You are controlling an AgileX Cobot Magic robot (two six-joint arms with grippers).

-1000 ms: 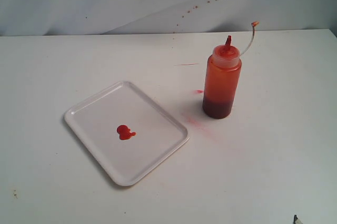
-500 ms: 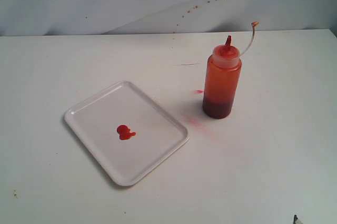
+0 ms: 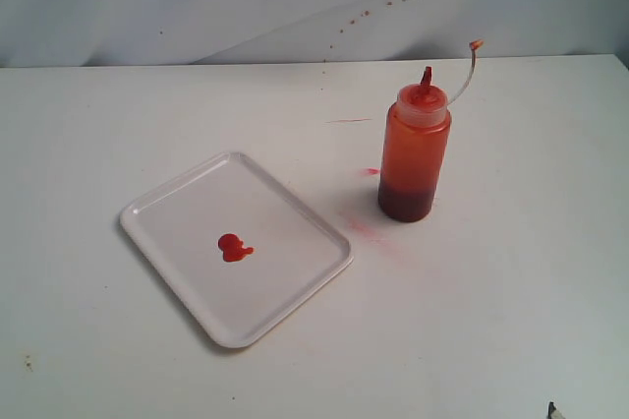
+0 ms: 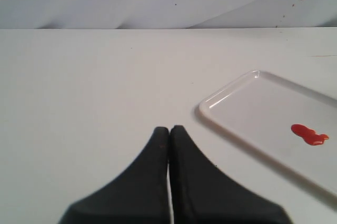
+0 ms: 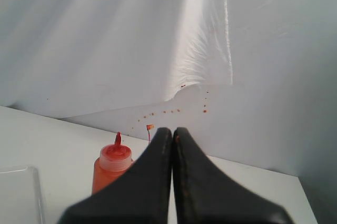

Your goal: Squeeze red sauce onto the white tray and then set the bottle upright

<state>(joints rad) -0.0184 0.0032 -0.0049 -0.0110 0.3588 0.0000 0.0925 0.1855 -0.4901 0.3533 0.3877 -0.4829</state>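
- Exterior view: the squeeze bottle (image 3: 414, 158) stands upright on the desk (image 3: 511, 281). Its long axis is vertical, the red nozzle (image 3: 426, 77) points up, and the thin tether (image 3: 476, 44) curves off to one side. It sits to the right of the white tray (image 3: 187, 198), apart from it, with pale pink smears (image 3: 366, 231) on the desk between the two. A small blob of red sauce (image 3: 234, 248) lies near the middle of the tray. Neither gripper reaches into the working area here. The bottle is on the right arm's side, so that arm looks the nearer one if the bottle needs another touch.
- Left wrist view: the left gripper (image 4: 169, 129) has its two dark fingers pressed together, with nothing between them. It hangs over bare desk (image 4: 79, 87). The white tray (image 4: 231, 90) lies ahead and off to one side, clear of the fingertips, with the red sauce (image 4: 309, 134) glossy on its floor. The bottle is out of this view.
- Right wrist view: the right gripper (image 5: 172, 130) is likewise pressed together and holds nothing. The squeeze bottle (image 5: 108, 174) stands ahead of it, apart from the fingers and partly hidden behind one of them, nozzle (image 5: 117, 139) up. A corner of the white tray (image 5: 18, 192) shows to the left of it, and the backdrop (image 5: 105, 40) carries a scatter of red specks.
- Judgement: with sauce on the tray and the bottle upright, both steps look done. Any correction would mean a sideways approach to a vertical cylinder, from the right arm.
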